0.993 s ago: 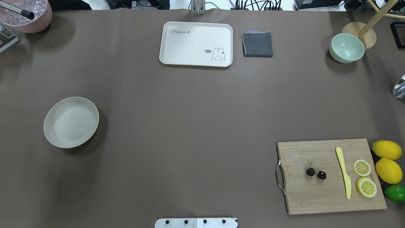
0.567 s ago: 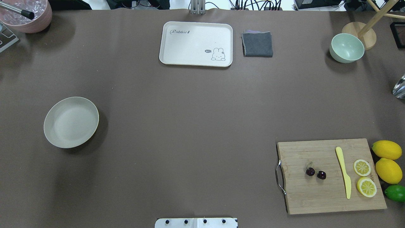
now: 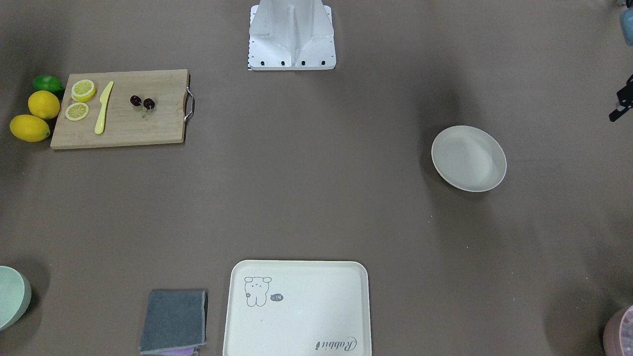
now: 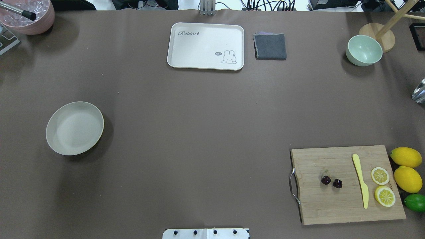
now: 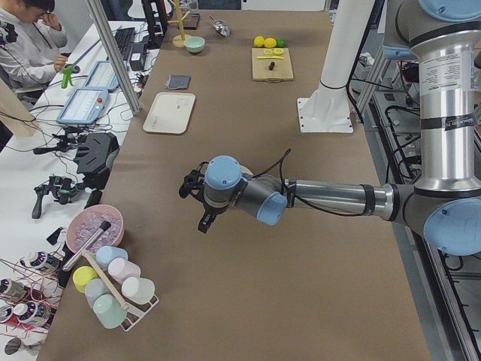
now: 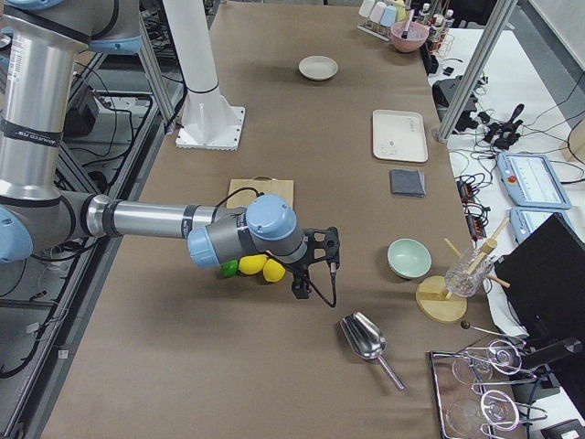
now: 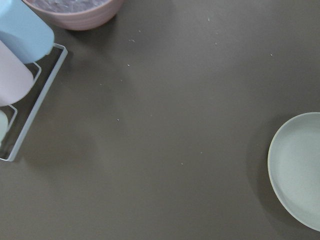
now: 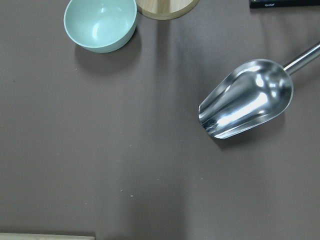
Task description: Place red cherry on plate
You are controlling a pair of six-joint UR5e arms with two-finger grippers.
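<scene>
The red cherry (image 4: 331, 181), two small dark glossy fruits, lies on a wooden cutting board (image 4: 332, 205) at the near right; it also shows in the front view as the cherry (image 3: 142, 102). The plate (image 4: 74, 128) is round, off-white and bare, at the left; the left wrist view catches the plate (image 7: 297, 170) at its right edge. My left gripper (image 5: 194, 201) hovers past the plate toward the table's left end. My right gripper (image 6: 320, 267) hangs beyond the lemons at the right end. Both are open.
On the board lie a yellow knife (image 4: 360, 181) and two lemon slices (image 4: 382, 186); lemons (image 4: 406, 169) and a lime (image 4: 415, 202) sit beside it. A cream tray (image 4: 206, 45), grey cloth (image 4: 270, 46) and mint bowl (image 4: 364, 49) line the far side. A metal scoop (image 8: 247, 100) lies at the right end.
</scene>
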